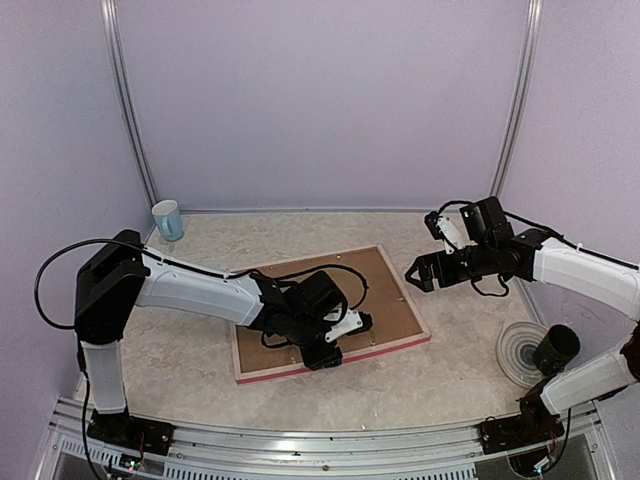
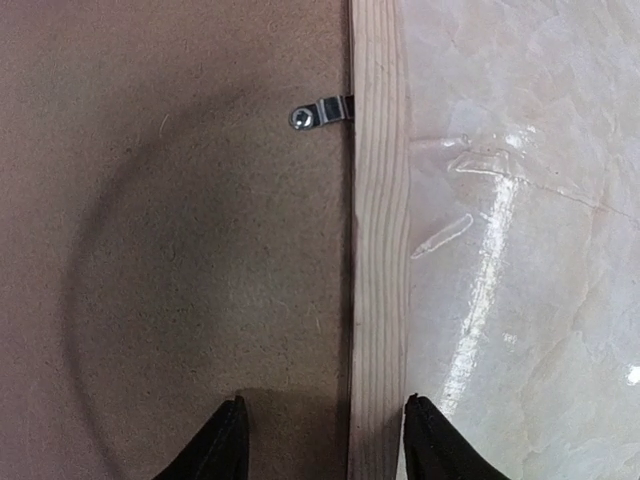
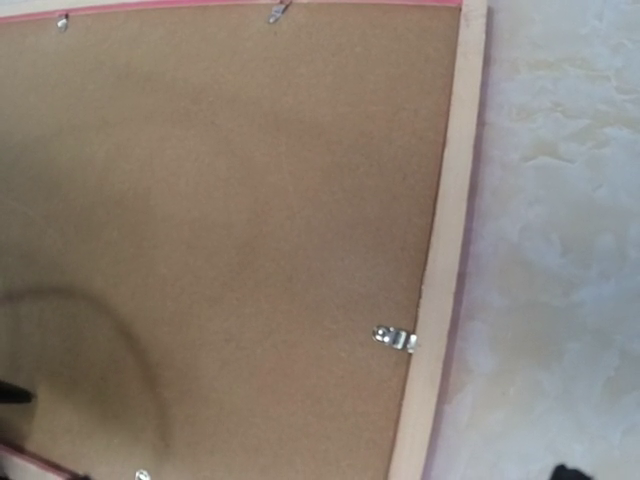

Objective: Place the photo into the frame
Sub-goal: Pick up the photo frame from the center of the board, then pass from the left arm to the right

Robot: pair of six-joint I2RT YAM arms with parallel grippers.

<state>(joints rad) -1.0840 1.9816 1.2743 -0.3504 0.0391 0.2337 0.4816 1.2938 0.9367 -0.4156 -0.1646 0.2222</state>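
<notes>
Frame (image 2: 378,250) lay face down on the table (image 1: 450,380), backing board (image 1: 350,280) hiding any photo, as my half-open left hand (image 2: 330,440) straddled its near rail, seemingly to grip it, my right hand (image 1: 418,273) hovering wide nearby.

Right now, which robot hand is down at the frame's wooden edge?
The left hand: it straddles the frame's rail. The right hand hangs open beside it.
</notes>
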